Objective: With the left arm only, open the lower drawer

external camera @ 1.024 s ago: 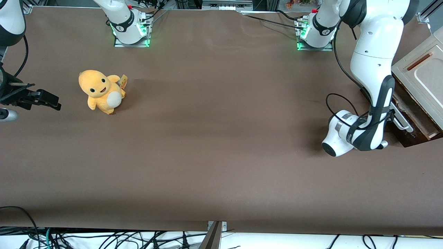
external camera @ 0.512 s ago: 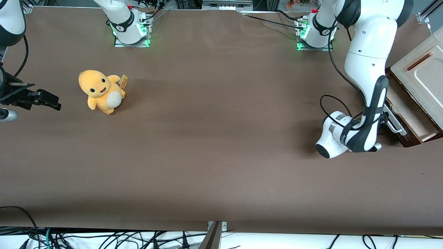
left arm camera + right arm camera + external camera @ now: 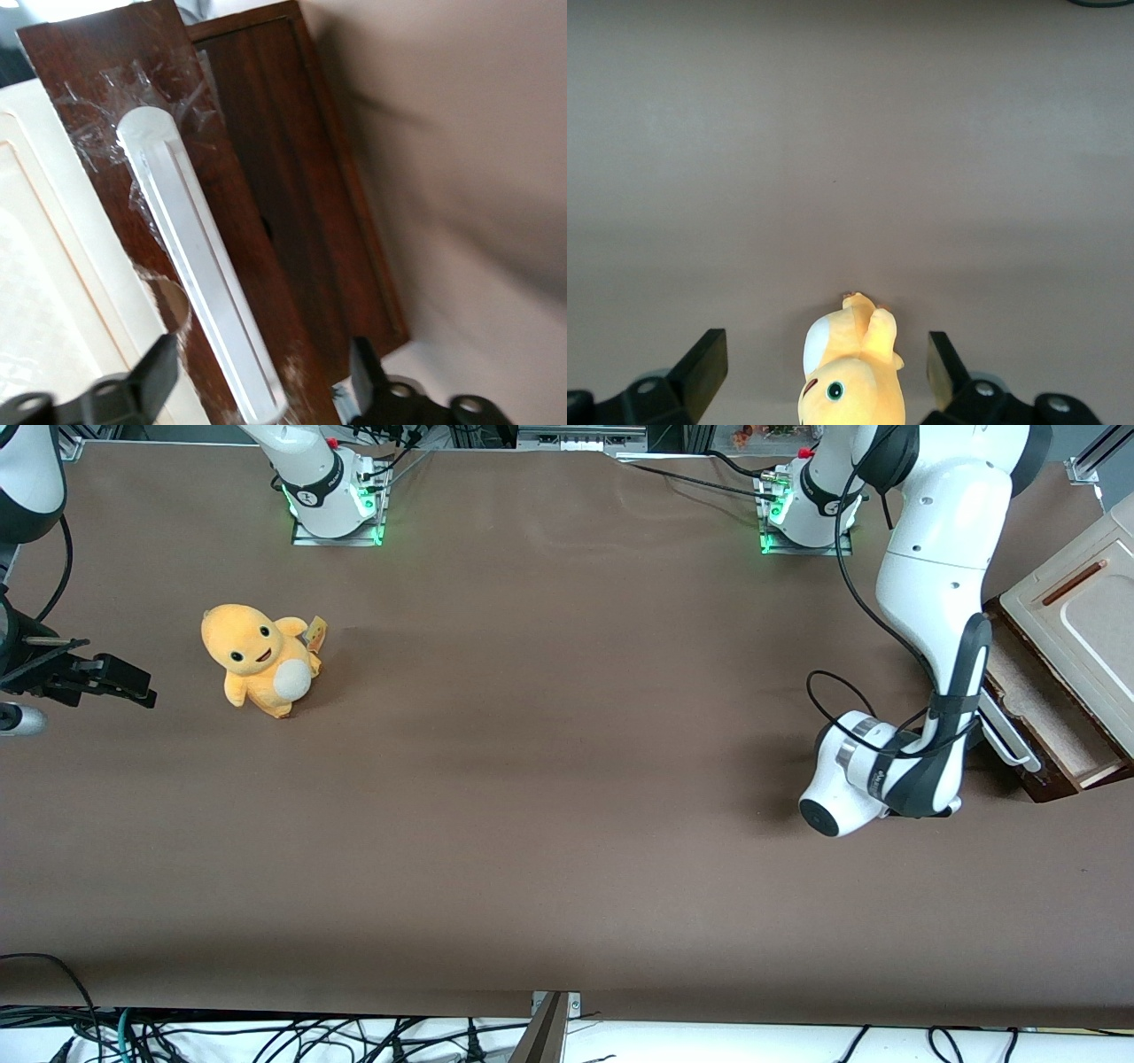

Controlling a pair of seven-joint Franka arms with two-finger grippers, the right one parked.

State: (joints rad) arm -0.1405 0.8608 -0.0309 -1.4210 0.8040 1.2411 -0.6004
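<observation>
The end effector point(image 3: 266, 390) is wide open around the handle point(image 3: 199, 270), gripping nothing. Pulled crooked, the drawer point(image 3: 1045, 717) could jam or slip free.

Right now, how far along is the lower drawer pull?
Mostly done: the lower drawer stands pulled out of the cabinet, its pale beige inside exposed. In hand: the left arm's gripper is at the white bar handle, fingers open on either side of it. Left: perhaps a little more pull, then backing away.
</observation>
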